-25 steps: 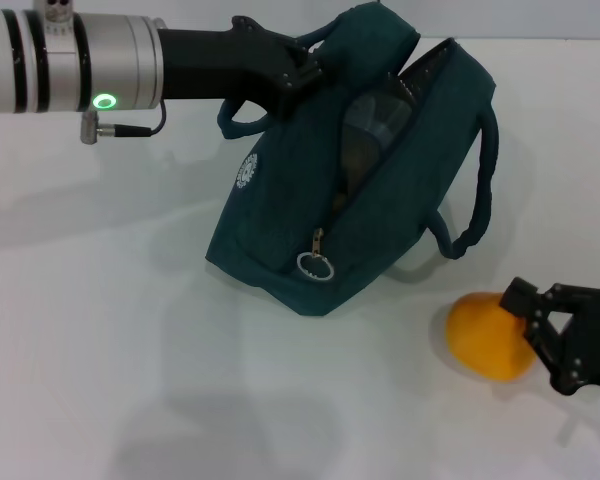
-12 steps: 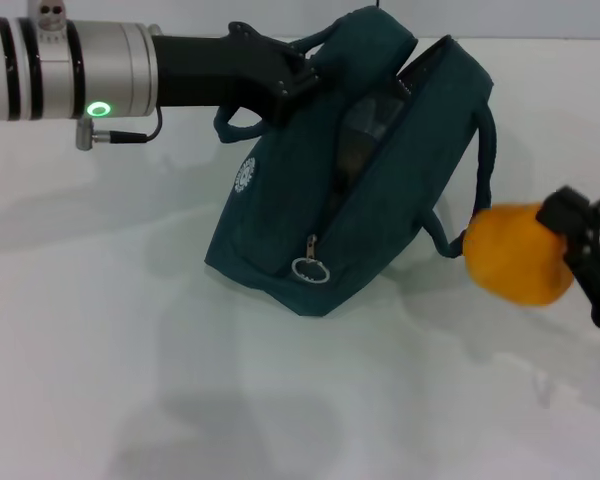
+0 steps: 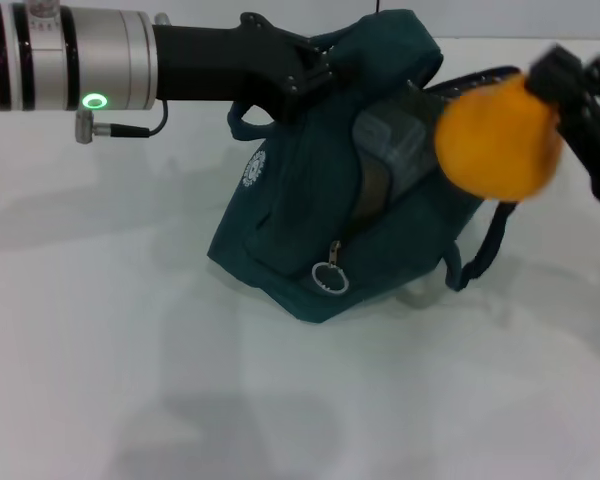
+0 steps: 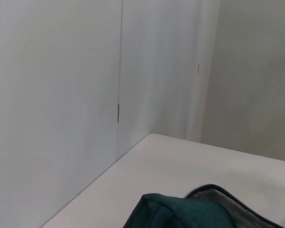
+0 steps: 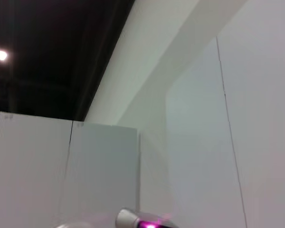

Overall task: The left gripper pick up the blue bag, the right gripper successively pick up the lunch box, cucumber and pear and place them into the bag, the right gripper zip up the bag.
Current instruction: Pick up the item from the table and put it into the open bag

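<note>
A plain white table (image 3: 130,350) fills the head view, and the left wrist view shows it running to a corner of pale grey wall panels (image 4: 61,95). On it the blue bag (image 3: 300,250) sits unzipped, a round zipper pull (image 3: 330,278) hanging at its front, with the lunch box (image 3: 395,150) showing inside the opening. The left gripper (image 3: 315,72) clamps the bag's cloth beside the handle, while the right gripper (image 3: 570,110) holds the smooth orange-yellow pear (image 3: 498,140) between its jaws, above the bag's open mouth.

You see: blue bag (image 4: 180,211) top edge, bottom centre | white table (image 4: 180,156) lower half | pale wall panels (image 4: 61,95) above | orange sliver, right edge
</note>
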You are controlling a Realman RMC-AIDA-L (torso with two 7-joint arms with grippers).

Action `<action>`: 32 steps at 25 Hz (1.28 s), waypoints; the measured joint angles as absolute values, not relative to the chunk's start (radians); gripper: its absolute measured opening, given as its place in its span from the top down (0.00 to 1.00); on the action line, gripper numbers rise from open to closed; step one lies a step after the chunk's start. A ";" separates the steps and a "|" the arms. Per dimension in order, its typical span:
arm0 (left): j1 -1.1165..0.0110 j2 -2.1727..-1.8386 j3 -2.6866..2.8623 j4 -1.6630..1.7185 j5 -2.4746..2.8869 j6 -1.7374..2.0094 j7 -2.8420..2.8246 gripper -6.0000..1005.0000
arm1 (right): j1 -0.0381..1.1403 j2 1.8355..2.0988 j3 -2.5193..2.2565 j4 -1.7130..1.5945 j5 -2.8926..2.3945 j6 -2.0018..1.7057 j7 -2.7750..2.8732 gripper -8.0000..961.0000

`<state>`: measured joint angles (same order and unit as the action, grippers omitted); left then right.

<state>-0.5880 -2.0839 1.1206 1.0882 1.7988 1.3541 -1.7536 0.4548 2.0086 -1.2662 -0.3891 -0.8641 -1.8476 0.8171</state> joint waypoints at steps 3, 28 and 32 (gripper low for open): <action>-0.587 -2.084 1.121 1.093 1.799 1.356 -1.756 0.95 | 0.505 2.009 -1.259 -0.410 -0.865 -1.773 0.920 0.97; -0.591 -2.086 1.127 1.081 1.797 1.354 -1.756 0.94 | 0.607 2.011 -1.398 -0.453 -1.056 -1.470 1.114 0.92; -0.593 -2.086 1.134 1.076 1.797 1.350 -1.757 0.94 | 0.601 2.009 -1.413 -0.465 -1.060 -1.466 1.118 0.91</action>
<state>-0.5934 -2.0863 1.1340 1.0756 1.7968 1.3500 -1.7568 0.6008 2.0095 -1.4131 -0.4648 -1.0599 -1.4659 1.1176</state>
